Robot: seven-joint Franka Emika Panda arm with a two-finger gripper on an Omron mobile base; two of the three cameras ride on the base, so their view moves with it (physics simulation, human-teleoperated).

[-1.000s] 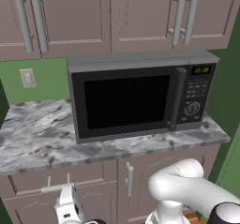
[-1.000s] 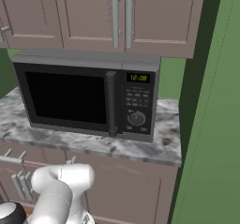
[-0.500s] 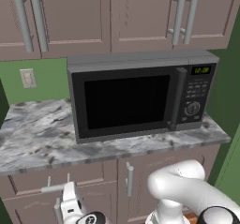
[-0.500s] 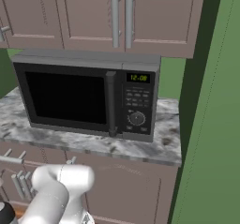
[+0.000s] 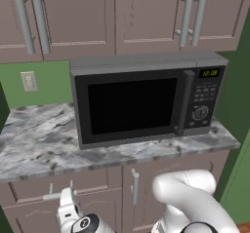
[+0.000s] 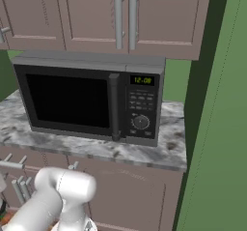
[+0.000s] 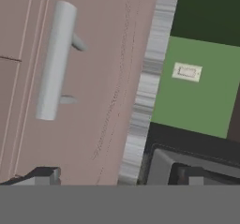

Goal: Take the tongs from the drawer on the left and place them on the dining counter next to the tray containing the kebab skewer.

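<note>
- Mauve-brown wood takes up the left half of the hand view: this is the front of the drawer [image 7: 93,78], still closed, with its silver bar handle [image 7: 55,61] running lengthwise at upper left, standing off the panel on two short posts.
- In the left base view the same drawer [image 5: 53,185] sits at lower left, just under the marble tabletop [image 5: 44,139], and the gripper [image 5: 68,212] is low in the frame just below the handle [image 5: 53,196].
- Its fingers stand wide apart with nothing between them; one dark tip [image 7: 44,175] shows at lower left of the hand view.
- My judgement is that the hand is turned toward the panel so the fingers can straddle the bar and pull; the handle is not yet between them.
- No tongs can be seen; presumably they lie inside the closed drawer.
- A black microwave [image 5: 146,100] stands on the marble; its green clock reads 12:08 [image 6: 143,80]. Button labels are too small to read.
- A pale wall outlet [image 7: 186,71] sits on the green wall, no readable marking.
</note>
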